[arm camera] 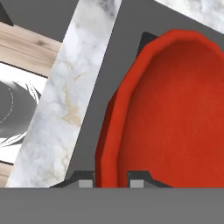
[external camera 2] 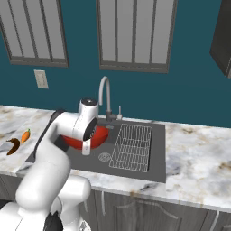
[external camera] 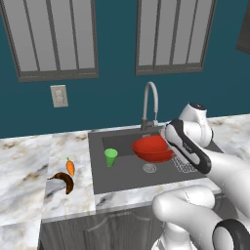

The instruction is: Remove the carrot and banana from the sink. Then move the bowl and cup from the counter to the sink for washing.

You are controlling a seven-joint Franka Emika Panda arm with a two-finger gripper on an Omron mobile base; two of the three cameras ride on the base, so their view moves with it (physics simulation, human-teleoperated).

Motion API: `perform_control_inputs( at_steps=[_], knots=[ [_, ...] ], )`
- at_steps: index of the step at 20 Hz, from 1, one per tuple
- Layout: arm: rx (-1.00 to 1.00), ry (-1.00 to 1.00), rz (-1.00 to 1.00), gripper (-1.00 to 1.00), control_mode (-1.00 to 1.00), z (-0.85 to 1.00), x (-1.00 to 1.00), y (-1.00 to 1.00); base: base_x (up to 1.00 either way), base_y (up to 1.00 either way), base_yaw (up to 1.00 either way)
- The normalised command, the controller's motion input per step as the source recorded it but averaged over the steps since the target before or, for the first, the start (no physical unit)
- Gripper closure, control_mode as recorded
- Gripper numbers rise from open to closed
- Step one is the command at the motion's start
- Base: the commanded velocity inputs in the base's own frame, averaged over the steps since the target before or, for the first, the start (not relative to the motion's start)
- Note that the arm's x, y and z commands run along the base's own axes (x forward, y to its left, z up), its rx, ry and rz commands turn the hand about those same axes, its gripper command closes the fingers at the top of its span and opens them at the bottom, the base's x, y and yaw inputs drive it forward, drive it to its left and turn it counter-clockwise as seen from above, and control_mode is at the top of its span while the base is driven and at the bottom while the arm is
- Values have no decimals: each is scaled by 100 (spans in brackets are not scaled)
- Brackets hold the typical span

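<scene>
On the marble desk (external camera: 29, 161) left of the sink (external camera: 127, 178), the dark curved banana (external camera: 63, 181) lies just in front of the small orange carrot (external camera: 70, 167), both clear of the basin; the right base view shows the same pair at the far left edge, banana (external camera 2: 12, 146) wholly in view and carrot (external camera 2: 25, 135) beside it. Inside the dark grey basin the green cup (external camera: 111, 157) stands upright near the left wall, tapered and wider at the rim. Right of it the red bowl (external camera: 153, 149) hangs tilted above the round drain (external camera: 149, 168), in front of the curved steel faucet (external camera: 149, 105). The arm's white forearm covers the bowl's right side in the left base view, and in the right base view the wrist hides most of the bowl (external camera 2: 100, 134) and all of the cup. A wire rack (external camera 2: 131, 146) fills the basin's right half. From the hand view, the gripper (arm camera: 111, 180) is clamped on the bowl's (arm camera: 175, 113) thick faceted rim, one dark tip on each side of the wall; the marble edge and the sink wall (arm camera: 94, 122) run diagonally behind it.
</scene>
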Motion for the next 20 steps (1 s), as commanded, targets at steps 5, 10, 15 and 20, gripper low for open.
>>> perform_control_inputs(
  at_steps=[5, 10, 15, 20],
  knots=[
    [1, 0, 0, 100, -100, -18, 21, 6, 0, 0, 0],
    [1, 0, 0, 100, -100, -18, 22, 4, 0, 0, 0],
    [0, 0, 0, 100, -100, -17, 23, 3, 0, 0, 0],
    [0, 0, 0, 100, -100, -17, 24, 0, 0, 0, 0]
  ],
)
